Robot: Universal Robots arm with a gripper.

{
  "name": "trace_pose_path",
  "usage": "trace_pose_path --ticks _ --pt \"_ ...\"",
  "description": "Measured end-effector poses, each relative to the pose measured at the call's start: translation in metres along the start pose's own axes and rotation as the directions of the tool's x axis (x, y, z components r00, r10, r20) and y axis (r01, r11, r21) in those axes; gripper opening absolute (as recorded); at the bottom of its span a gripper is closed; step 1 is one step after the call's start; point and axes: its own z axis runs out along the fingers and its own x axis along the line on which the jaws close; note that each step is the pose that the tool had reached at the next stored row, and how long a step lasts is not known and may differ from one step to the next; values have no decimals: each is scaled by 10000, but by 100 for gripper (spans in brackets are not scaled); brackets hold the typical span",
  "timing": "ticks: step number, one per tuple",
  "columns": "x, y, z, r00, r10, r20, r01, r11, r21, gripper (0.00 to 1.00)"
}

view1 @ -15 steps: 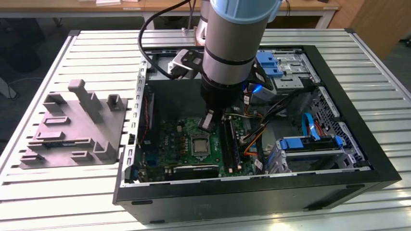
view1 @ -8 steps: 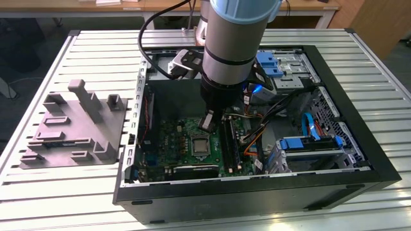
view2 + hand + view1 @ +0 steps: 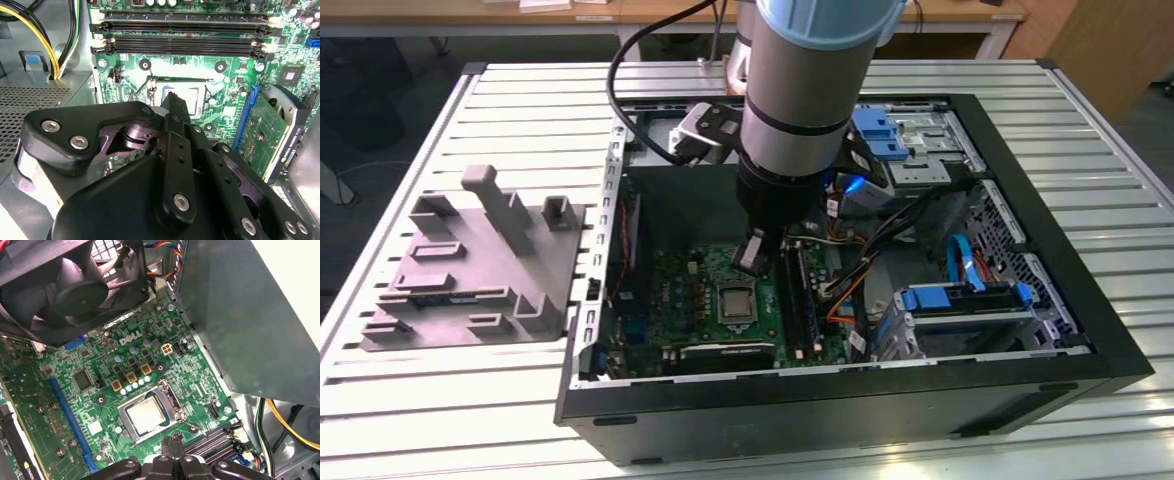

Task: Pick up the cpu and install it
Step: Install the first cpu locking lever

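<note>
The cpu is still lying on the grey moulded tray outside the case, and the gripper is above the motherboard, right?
Not quite. The cpu sits in the socket on the motherboard, as the first wrist view shows, not on the tray. The gripper is indeed above the motherboard.

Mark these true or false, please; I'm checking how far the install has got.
1. The cpu lies in the socket on the motherboard. True.
2. The gripper grips the cpu. False: it is shut on nothing, beside the socket.
3. The grey tray stands inside the computer case. False: it stands on the table, at the exterior view's left.
4. The gripper is inside the case. True.
</note>
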Motion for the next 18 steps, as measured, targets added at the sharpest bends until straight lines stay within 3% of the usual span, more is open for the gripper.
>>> trace_pose_path --ticks 7,18 --pt "-94 -86 -1 10000 2 1 -2 10000 -1 11" --pt "-214 -54 2 10000 2 0 -2 10000 -1 11"
